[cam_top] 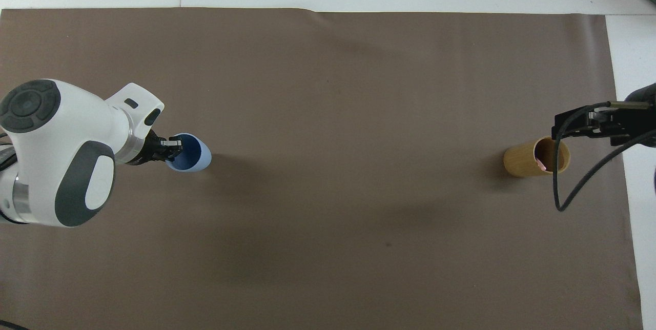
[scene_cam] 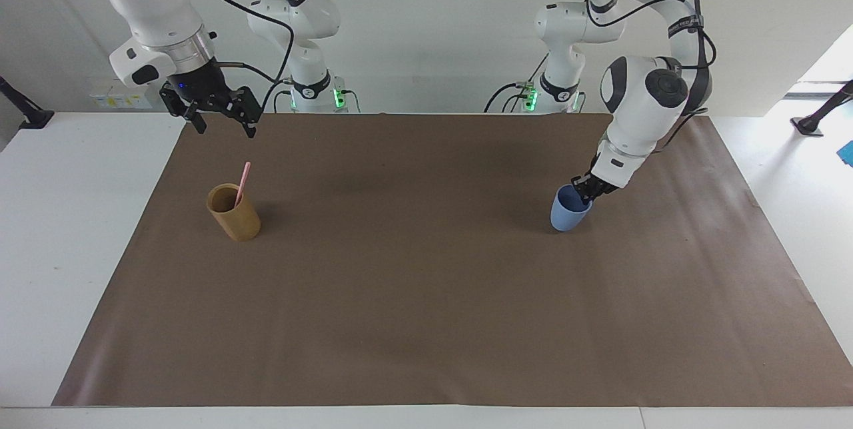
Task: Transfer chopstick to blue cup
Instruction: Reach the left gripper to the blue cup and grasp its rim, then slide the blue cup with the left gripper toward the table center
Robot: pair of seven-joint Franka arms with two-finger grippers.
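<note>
The blue cup (scene_cam: 568, 211) (cam_top: 190, 152) is at the left arm's end of the brown mat. My left gripper (scene_cam: 586, 192) (cam_top: 171, 148) is shut on the part of its rim nearest that end of the mat, one finger inside the cup. I cannot tell whether the cup's base rests on the mat. The pink chopstick (scene_cam: 243, 182) stands slanted in a tan cup (scene_cam: 233, 211) (cam_top: 535, 157) at the right arm's end; only its tip (cam_top: 541, 164) shows from overhead. My right gripper (scene_cam: 220, 119) (cam_top: 589, 125) hangs open in the air above the mat, apart from the stick.
The brown mat (scene_cam: 426, 296) covers most of the white table. A black cable (cam_top: 564, 191) loops down from the right arm beside the tan cup.
</note>
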